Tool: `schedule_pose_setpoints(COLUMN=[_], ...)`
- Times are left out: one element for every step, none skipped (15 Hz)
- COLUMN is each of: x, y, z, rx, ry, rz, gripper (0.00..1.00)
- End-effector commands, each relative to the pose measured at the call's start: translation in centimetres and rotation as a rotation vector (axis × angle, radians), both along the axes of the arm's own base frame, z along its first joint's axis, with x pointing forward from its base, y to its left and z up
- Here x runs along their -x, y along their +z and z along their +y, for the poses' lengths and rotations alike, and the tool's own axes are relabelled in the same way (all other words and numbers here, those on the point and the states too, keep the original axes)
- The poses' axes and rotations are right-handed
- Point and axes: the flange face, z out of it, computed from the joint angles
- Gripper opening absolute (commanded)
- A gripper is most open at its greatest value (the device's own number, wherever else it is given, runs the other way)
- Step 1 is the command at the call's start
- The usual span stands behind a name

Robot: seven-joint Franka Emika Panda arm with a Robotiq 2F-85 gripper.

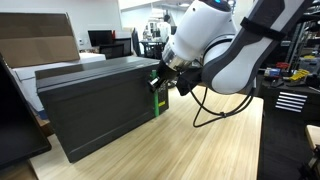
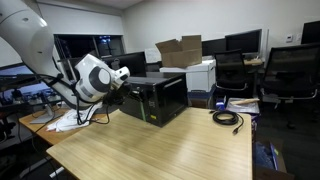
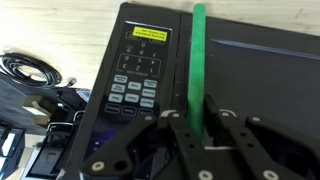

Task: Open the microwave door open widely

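The microwave [image 1: 90,75] is a dark box on the wooden table, seen in both exterior views [image 2: 160,95]. Its door [image 1: 100,118] is the wide dark front panel and looks closed or nearly so. A green strip [image 1: 157,100] runs down the door's edge beside the button panel [image 3: 140,75]. In the wrist view the door [image 3: 260,80] fills the right side. My gripper [image 3: 197,122] has one finger on each side of the green strip [image 3: 197,60] and is closed on it. The gripper also shows in both exterior views [image 1: 162,85] [image 2: 125,77].
The wooden table [image 1: 200,150] extends in front of the microwave. A coiled black cable [image 2: 228,118] lies on it. Cardboard boxes [image 2: 180,50] and a white box [image 2: 202,72] stand behind the microwave. Office chairs [image 2: 290,70] and desks with monitors surround the table.
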Motion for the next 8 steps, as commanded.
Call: schedule_pose_setpoints(x=[1.7,1.8,1.8,1.8,2.1,2.6,3.2,3.4], y=[0.1,0.1,0.1,0.1,0.0,-0.1,-0.2,-0.2], z=[-1.1,-1.1,-1.1,-1.1,-1.0,-0.9,-0.7,-0.5], rx=[-0.015,-0.014,-0.014,-0.013,-0.015,-0.017,-0.02,-0.019], ry=[-0.036,-0.037,-0.039,-0.04,-0.044,-0.042,-0.035,-0.028], rz=[0.013,0.011,0.013,0.017,0.03,0.045,0.056,0.058], gripper=[0.05,0.05,0.05,0.05,0.05,0.05,0.05,0.05])
